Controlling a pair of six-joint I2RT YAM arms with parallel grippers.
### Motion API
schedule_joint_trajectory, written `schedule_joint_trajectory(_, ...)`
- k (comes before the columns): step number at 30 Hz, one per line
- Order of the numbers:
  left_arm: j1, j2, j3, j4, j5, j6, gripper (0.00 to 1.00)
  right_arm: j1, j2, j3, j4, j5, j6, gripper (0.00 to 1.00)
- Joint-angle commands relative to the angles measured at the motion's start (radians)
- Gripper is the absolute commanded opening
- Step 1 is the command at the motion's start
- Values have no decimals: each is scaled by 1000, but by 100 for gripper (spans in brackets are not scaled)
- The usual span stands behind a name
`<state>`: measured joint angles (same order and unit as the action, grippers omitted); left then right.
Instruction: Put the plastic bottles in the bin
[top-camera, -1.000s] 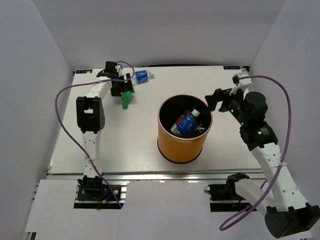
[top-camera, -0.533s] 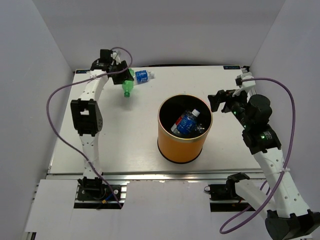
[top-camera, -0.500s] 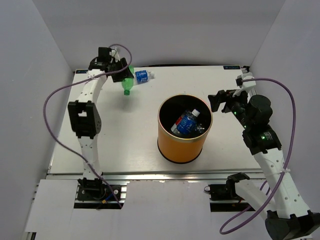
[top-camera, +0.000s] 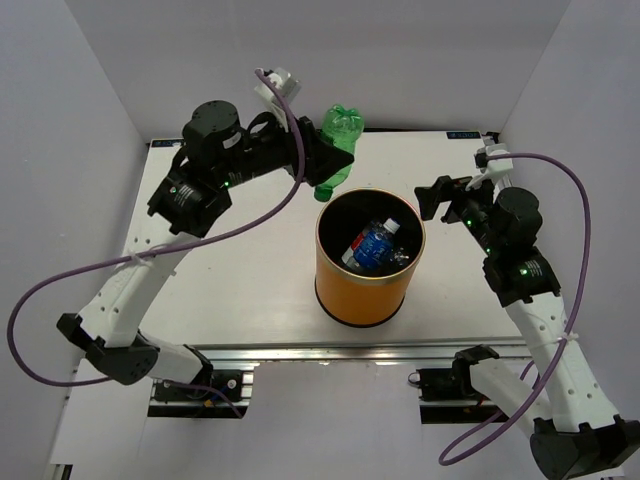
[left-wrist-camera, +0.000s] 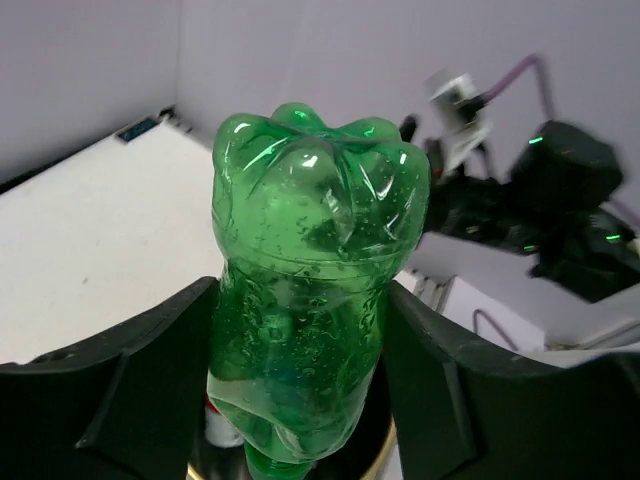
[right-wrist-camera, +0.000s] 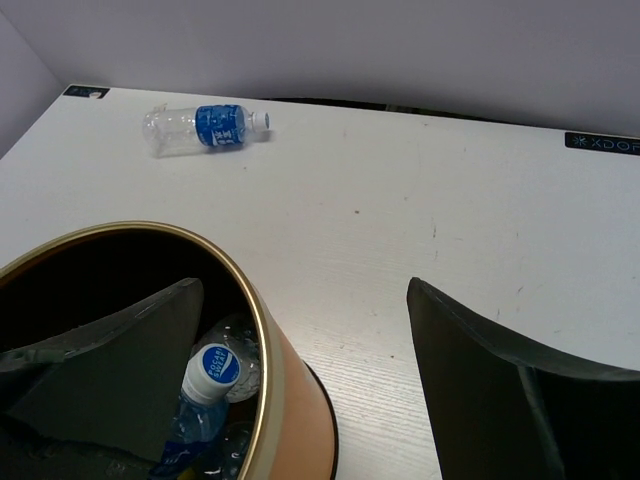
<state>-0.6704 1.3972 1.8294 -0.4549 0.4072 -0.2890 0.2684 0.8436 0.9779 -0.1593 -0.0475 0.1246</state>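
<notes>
Carrying the green bottle (left-wrist-camera: 315, 260) to the bin (top-camera: 365, 290) is, I judge, the step in hand. My left gripper (top-camera: 325, 165) has its jaws drawn in on the bottle's waist and holds it in the air upside down, lobed base up and neck down, just over the far left part of the rim. The next move calls for a little more travel toward the middle of the black opening, so the neck clears the rim, and only then parting the jaws; let go here, I think it could clip the edge and roll off across the table (top-camera: 250, 290). My right gripper (right-wrist-camera: 305, 285) hovers beside the bin's right side with its jaws wide and nothing between them.

The bottle is translucent green, pinched at the middle, with fine droplets inside and no label I can see; it looks empty and light. In the bin lies a blue-labelled bottle (top-camera: 375, 243) with a white cap, among others I cannot count. One clear bottle (right-wrist-camera: 205, 128) with a blue label lies on its side near the table's far edge, well apart from the bin
</notes>
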Motion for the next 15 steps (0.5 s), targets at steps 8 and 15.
schedule_joint_trajectory(8, -84, 156, 59, -155, 18, 74, 98, -5, -38, -2, 26, 23, 7, 90)
schedule_joint_trajectory(15, -129, 214, 122, -226, 19, 108, 96, -5, -26, 5, 21, 32, 1, 89)
